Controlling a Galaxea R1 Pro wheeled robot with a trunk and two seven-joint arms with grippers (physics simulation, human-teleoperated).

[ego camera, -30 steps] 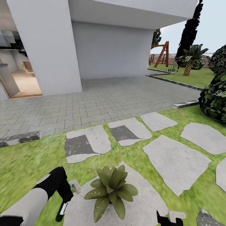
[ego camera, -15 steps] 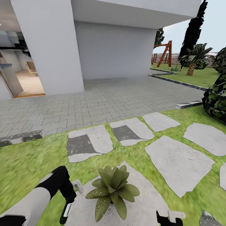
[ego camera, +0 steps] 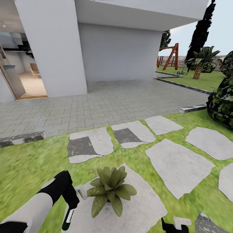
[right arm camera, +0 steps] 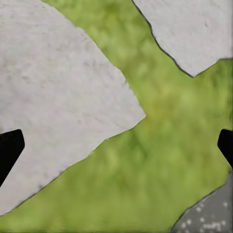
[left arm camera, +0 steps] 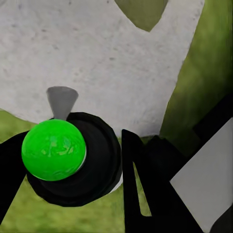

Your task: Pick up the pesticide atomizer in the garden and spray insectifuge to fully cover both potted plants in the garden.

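- The left hand point(ego camera: 69, 202) is holding the pesticide atomizer point(ego camera: 69, 218), a thin dark-green bottle with a pale label strip, and the bottle is hanging down below the hand.
- The bottle's pale grey trigger head point(ego camera: 81, 193) is poking out from the hand toward the plant.
- In the left wrist view the two black fingers point(left arm camera: 145, 194) are pinching the atomizer point(left arm camera: 73, 160), which is looking round, dark and shiny, with a bright green ball on it.
- One potted plant point(ego camera: 111, 191) is sitting just beside the left hand; its leaves are broad, pointed, olive green and speckled pale.
- The plant is standing on a flat grey stone point(ego camera: 136, 207) with a rough, wavy edge.
- More bumpy grey stepping stones point(ego camera: 176, 165) are lying in the green grass point(ego camera: 26, 168), well past the hand.
- The right hand point(ego camera: 174, 225) is low beside the stone; in the right wrist view its black fingertips point(right arm camera: 9, 148) are standing wide apart over grass and stone, holding nothing.
- Far ahead there are grey paving bricks point(ego camera: 106, 103) and a smooth white wall point(ego camera: 116, 53).
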